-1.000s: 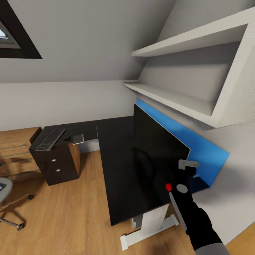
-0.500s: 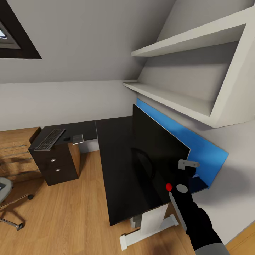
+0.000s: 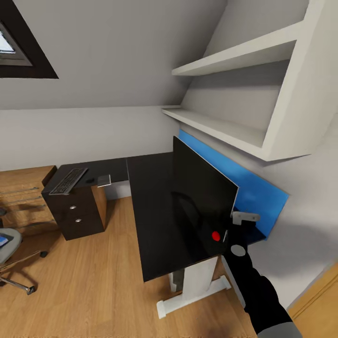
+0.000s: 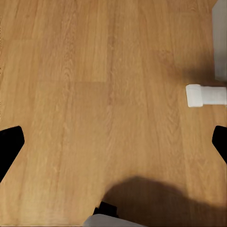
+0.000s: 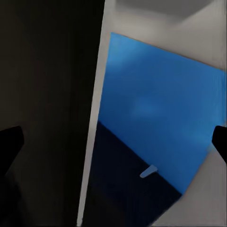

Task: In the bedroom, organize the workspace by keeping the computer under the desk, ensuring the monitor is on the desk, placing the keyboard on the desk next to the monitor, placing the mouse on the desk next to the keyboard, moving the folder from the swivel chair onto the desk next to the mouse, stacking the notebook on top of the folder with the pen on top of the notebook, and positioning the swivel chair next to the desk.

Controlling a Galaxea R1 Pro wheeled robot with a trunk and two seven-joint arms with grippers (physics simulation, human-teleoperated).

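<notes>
Monitor (image 3: pixel 199 199) is standing upright on the desk (image 3: pixel 150 206), just in front of the blue back panel (image 3: pixel 256 188), with its red dot at the lower corner nearest the robot. Right gripper (image 3: pixel 237 230) is hovering at that corner, one finger in front of the screen edge and one behind it. In the right wrist view both fingertips are sitting wide apart at the frame's sides with the screen edge between them, so the jaws are spread and gripping nothing. Left gripper (image 4: pixel 113 142) is hanging over bare wood floor (image 4: pixel 94 71) beside the desk's white foot (image 4: pixel 205 94), fingers likewise apart and empty.

Keyboard (image 3: pixel 68 180) is lying on the far wing of the desk, over the drawer unit (image 3: pixel 77 211), well apart from the monitor. Notebook (image 3: pixel 103 180) is lying just beside it. Chair (image 3: pixel 11 256) is standing well apart from the desk.

Judging by this, the monitor is being released. Backing the fingers straight off along the screen's edge, without brushing the panel, should be keeping it from tipping.
</notes>
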